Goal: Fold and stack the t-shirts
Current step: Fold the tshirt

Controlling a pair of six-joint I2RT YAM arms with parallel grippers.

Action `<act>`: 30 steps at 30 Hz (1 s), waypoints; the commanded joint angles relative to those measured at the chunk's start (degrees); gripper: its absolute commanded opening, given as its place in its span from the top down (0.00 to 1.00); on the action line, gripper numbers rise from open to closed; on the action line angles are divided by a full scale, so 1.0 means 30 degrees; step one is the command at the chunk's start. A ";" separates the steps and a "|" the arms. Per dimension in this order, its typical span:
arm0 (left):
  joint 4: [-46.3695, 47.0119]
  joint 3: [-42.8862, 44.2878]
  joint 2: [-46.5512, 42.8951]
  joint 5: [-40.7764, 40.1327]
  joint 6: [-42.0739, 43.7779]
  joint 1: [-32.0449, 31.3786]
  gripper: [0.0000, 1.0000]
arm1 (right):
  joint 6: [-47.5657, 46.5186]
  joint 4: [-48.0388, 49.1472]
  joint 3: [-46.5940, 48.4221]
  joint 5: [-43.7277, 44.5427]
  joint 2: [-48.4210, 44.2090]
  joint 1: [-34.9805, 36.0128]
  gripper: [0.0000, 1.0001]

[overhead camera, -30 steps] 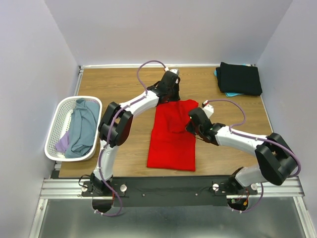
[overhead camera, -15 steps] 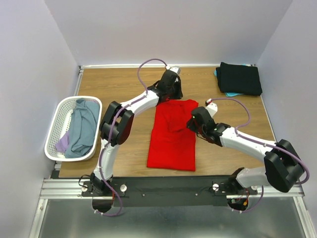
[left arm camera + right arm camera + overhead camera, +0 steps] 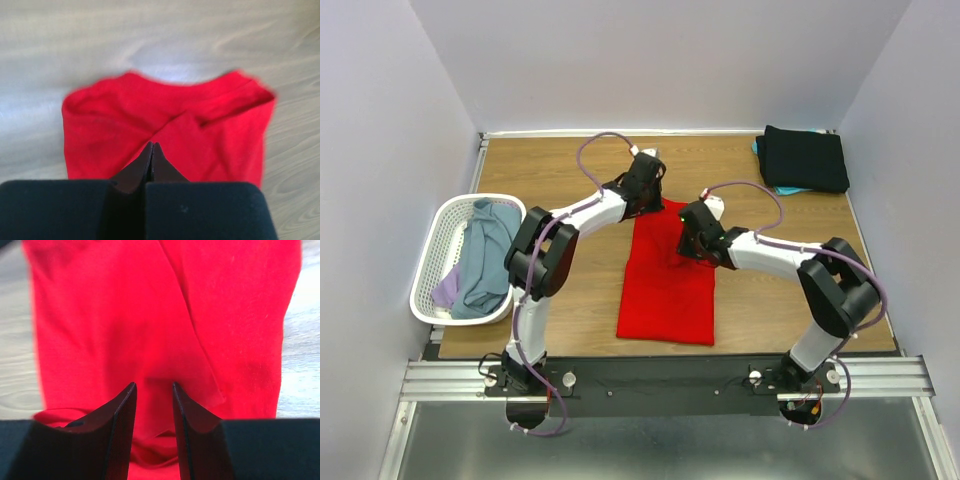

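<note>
Both arms have shifted over the last second. The right tool (image 3: 685, 245) has moved from the right edge of the red t-shirt (image 3: 665, 290) inward and toward the far end, and it now sits above the garment's far right portion. The right arm (image 3: 770, 255) has swung across with it. The left tool (image 3: 648, 203) has moved slightly left and nearer, and now stands at the far left corner of the same garment.

Left tool (image 3: 151, 146): the jaws are fully closed, tips pressed together, directly over a crease in the red t-shirt (image 3: 110, 120). No cloth is visible between the tips.

Right tool (image 3: 152, 385): the jaws stand partly apart. The red t-shirt (image 3: 100, 315) shows through the gap, and neither finger visibly pinches it.

The red t-shirt lies flat at the centre of the tabletop (image 3: 560, 160), folded into a long panel running from the near edge toward the far side. Its near hem has not moved.

A folded black t-shirt (image 3: 805, 158) rests on a teal t-shirt (image 3: 782, 189) at the far right corner. At the left, the white basket (image 3: 440, 225) holds a grey-blue t-shirt (image 3: 490, 255) and a lavender t-shirt (image 3: 445, 290).
</note>
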 commanded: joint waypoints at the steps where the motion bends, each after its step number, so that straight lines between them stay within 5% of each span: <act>1: 0.0751 -0.1237 0.0239 0.1421 -0.0364 -0.0114 1.00 | -0.0424 0.0069 -0.0374 -0.0332 0.1041 -0.0073 0.59; 13: 0.1661 -0.2382 0.1119 0.1574 -0.1800 0.0617 1.00 | -0.2355 0.1855 -0.1871 -0.3724 0.1600 -0.2063 0.60; 25: 0.1340 0.1452 0.1588 0.2540 -0.0074 0.1614 1.00 | -0.3910 0.2238 -0.0787 -0.8620 0.0811 -0.3851 0.61; 30: 0.0636 0.2132 -0.0279 0.2163 0.0603 0.1644 0.91 | -0.3209 0.2091 -0.1050 -0.8595 -0.1586 -0.4087 0.60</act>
